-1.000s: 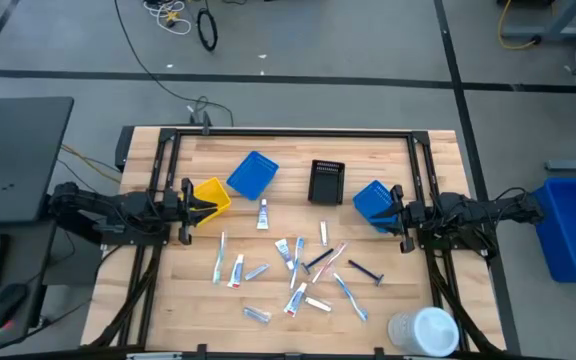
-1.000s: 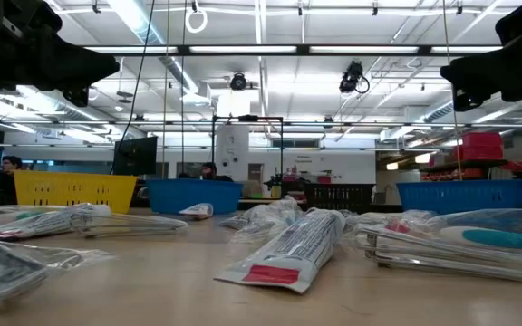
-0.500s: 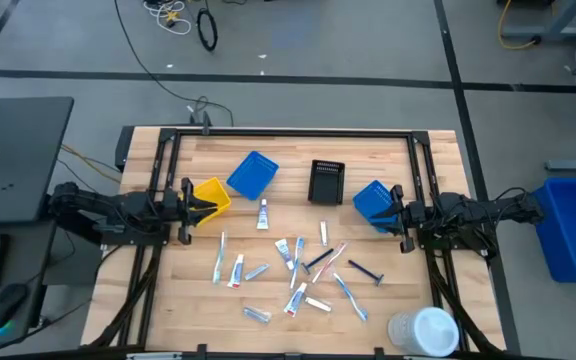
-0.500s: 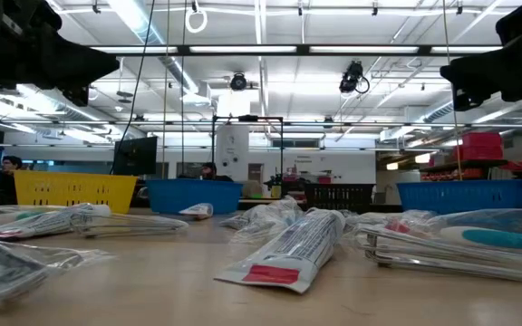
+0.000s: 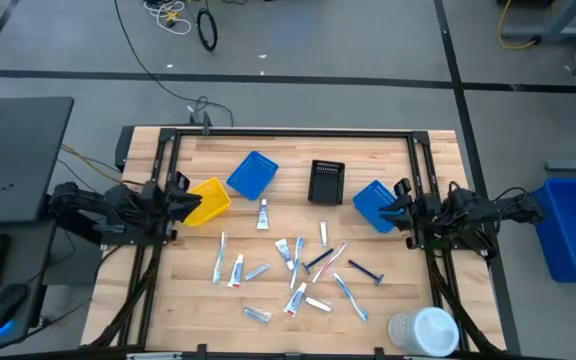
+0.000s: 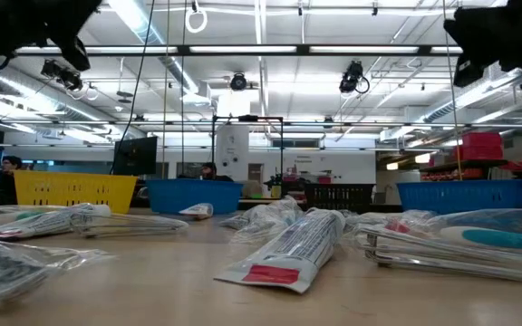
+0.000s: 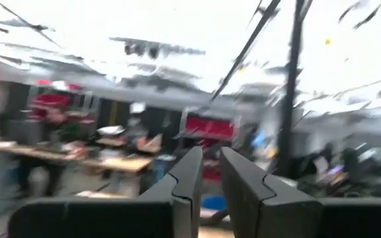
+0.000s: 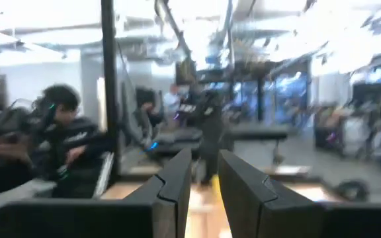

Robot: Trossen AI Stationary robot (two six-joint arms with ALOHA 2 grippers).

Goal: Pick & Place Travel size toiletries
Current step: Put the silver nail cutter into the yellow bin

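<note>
High view — left gripper point(image 5: 182, 190), right gripper point(image 5: 392, 207) lifted; jaws nearly together, toiletries point(image 5: 298, 265) unmoved.

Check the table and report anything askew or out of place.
The blue bin near the table's middle sits turned at an angle, and so does the other blue bin by the right gripper. The toiletries lie scattered loose, none binned. Nothing looks spilled or damaged.

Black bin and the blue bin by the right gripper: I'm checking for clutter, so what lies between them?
Nothing: in the high view only bare table separates the black bin from the blue bin.
</note>
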